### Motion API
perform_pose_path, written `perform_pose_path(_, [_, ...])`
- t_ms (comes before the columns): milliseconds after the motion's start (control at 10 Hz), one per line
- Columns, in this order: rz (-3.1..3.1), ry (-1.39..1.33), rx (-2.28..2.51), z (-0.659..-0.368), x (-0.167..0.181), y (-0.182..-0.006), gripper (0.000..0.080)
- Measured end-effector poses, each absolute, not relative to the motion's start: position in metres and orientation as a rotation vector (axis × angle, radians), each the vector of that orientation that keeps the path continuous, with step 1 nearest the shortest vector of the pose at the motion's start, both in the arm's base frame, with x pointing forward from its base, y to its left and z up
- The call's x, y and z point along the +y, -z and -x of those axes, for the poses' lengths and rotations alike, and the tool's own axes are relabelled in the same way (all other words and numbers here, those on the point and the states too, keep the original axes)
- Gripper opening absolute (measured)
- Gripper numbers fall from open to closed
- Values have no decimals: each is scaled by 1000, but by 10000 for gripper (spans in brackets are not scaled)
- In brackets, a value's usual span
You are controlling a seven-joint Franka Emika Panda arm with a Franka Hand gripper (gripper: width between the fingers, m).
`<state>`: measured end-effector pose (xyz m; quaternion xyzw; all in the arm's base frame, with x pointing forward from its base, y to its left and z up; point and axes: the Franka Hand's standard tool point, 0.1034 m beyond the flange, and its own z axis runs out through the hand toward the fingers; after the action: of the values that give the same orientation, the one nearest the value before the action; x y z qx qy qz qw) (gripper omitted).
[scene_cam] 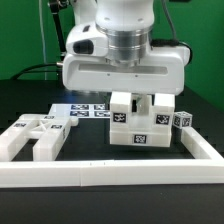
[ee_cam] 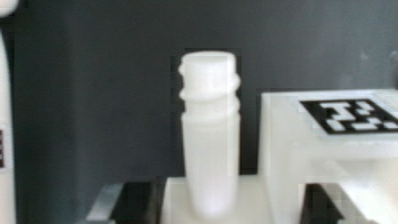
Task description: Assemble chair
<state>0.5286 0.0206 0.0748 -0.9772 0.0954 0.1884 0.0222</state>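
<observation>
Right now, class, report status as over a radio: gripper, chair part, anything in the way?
Gripper shut on chair leg. Tagged chair block close beside it. Nothing seen blocking; another chair part lies apart, exterior view's left.

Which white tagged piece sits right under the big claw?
The stacked block in the middle, directly below the gripper; the forked piece lies apart at the exterior view's left.

Standing here I count one gripper (scene_cam: 138, 104), one marker board (scene_cam: 88, 110), one border rail (scene_cam: 110, 173) and three white chair parts: a slatted piece (scene_cam: 35, 138) lower left of the frame, a tagged block (scene_cam: 140, 135) at centre, a small cube (scene_cam: 183, 119) right.
</observation>
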Motion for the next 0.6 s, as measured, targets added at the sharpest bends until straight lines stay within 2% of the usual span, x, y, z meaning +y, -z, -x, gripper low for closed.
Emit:
perform_pose_path(100, [2993, -704, 306, -523, 20, -78, 333])
perform_pose_path(600, [2834, -1192, 311, -513, 11, -69, 333])
